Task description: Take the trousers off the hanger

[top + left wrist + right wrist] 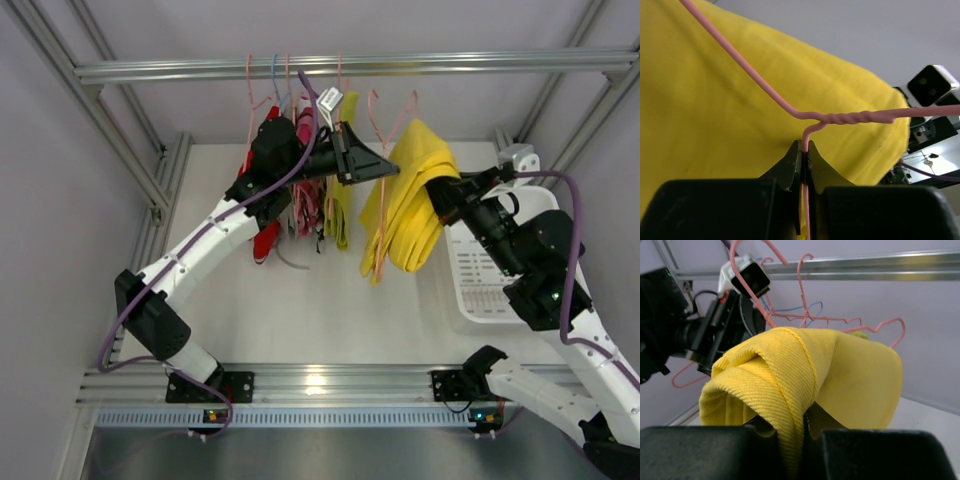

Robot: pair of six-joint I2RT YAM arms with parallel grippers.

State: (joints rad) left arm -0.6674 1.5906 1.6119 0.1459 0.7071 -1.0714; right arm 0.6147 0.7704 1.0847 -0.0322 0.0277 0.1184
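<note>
the left gripper [805,150] is pinched fully shut on the pink wire hanger [850,118], its jaws clamping the wire just below the twisted neck. that hold looks meant to steady the hanger in the air while the cloth is drawn off. directly beyond its jaws, draped over the hanger, are the bright yellow trousers [715,125].

the right gripper [802,425] is closed too, clamped on a thick fold of the same trousers, with ribbed cloth bulging out above its jaws. it bites from the side opposite the left gripper, so the two can pull apart. the trousers are not yet off the hanger.

further out to the left gripper's left, the duller yellow-green trousers [343,215] hang untouched, beside a pink patterned garment [305,210] and a red garment [265,240]. below the right gripper, under its arm, a white basket [480,290] sits on the counter [300,310], likely where the freed cloth goes.
</note>
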